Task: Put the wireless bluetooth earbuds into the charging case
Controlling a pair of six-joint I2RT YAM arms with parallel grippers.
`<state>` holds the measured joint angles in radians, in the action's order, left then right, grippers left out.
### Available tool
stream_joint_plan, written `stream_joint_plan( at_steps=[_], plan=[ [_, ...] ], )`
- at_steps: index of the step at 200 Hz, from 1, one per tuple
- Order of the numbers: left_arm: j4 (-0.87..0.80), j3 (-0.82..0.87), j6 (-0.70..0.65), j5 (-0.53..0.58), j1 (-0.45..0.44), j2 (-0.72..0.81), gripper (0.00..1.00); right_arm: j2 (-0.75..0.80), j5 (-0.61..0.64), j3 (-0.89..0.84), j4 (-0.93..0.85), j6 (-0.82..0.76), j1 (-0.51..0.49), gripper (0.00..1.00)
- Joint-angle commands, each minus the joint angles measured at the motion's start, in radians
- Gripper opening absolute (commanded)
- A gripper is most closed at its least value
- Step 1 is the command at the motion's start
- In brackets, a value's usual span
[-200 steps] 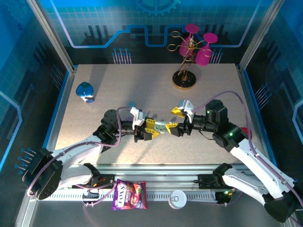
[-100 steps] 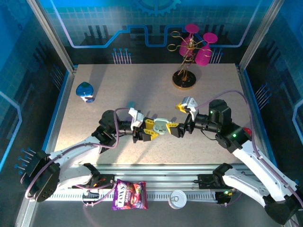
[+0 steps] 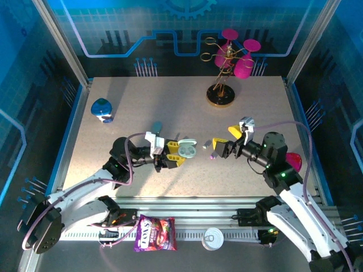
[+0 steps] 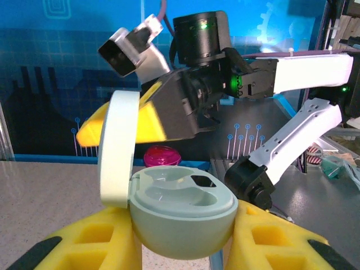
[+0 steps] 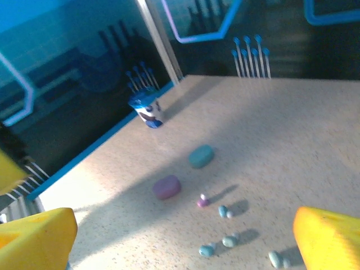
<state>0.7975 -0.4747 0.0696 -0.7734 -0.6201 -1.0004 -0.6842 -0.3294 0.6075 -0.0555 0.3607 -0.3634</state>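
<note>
Charging case (image 4: 180,216), lid up and wells seemingly empty, sits clamped in the left hand (image 3: 173,157) over the table's (image 3: 142,96) middle, toward the near edge. Just right of it the earbuds (image 5: 224,211) lie loose on the table, the right hand (image 3: 218,148) above them spread wide and empty. Fetching a first earbud looks to be the step; that hand must lower and pinch one tiny bud squarely.

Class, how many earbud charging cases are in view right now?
3: an open mint case in the left pincer, plus a teal case and a purple case lying on the table. Others may be hidden.
</note>
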Motion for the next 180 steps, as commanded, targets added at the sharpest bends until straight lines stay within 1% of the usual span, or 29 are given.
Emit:
stream_joint_plan(
  at_steps=[1, 14, 40, 59, 73, 89, 102, 116, 138, 180],
  plan=[
    [0.057, 0.013, 0.002, 0.016, -0.005, 0.005, 0.22, -0.086, 0.089, 0.018, -0.065, 0.04, 0.011, 0.97],
    [0.084, 0.012, 0.022, 0.009, -0.006, 0.003, 0.22, -0.159, 0.081, 0.043, -0.115, 0.02, 0.01, 0.97],
    [0.105, 0.005, 0.043, -0.013, -0.007, 0.002, 0.22, -0.363, 0.077, 0.132, -0.246, -0.023, -0.004, 0.96],
    [0.106, 0.004, 0.042, -0.017, -0.007, 0.0, 0.22, -0.496, 0.111, 0.187, -0.295, -0.045, -0.025, 0.95],
    [0.113, 0.007, 0.042, -0.019, -0.006, -0.004, 0.22, -0.583, 0.146, 0.225, -0.311, -0.059, -0.046, 0.92],
    [0.124, 0.008, 0.047, -0.021, -0.006, -0.011, 0.22, -0.672, 0.218, 0.266, -0.339, -0.08, -0.079, 0.81],
    [0.13, 0.008, 0.047, -0.023, -0.009, -0.018, 0.22, -0.755, 0.286, 0.353, -0.398, -0.109, -0.107, 0.68],
    [0.135, 0.008, 0.047, -0.024, -0.008, -0.021, 0.22, -0.838, 0.369, 0.432, -0.468, -0.147, -0.14, 0.59],
    [0.132, 0.005, 0.042, -0.025, -0.01, -0.021, 0.22, -0.949, 0.497, 0.537, -0.556, -0.203, -0.19, 0.53],
    [0.129, 0.011, 0.03, -0.021, -0.01, -0.013, 0.22, -1.127, 0.651, 0.712, -0.717, -0.281, -0.26, 0.46]
  ],
)
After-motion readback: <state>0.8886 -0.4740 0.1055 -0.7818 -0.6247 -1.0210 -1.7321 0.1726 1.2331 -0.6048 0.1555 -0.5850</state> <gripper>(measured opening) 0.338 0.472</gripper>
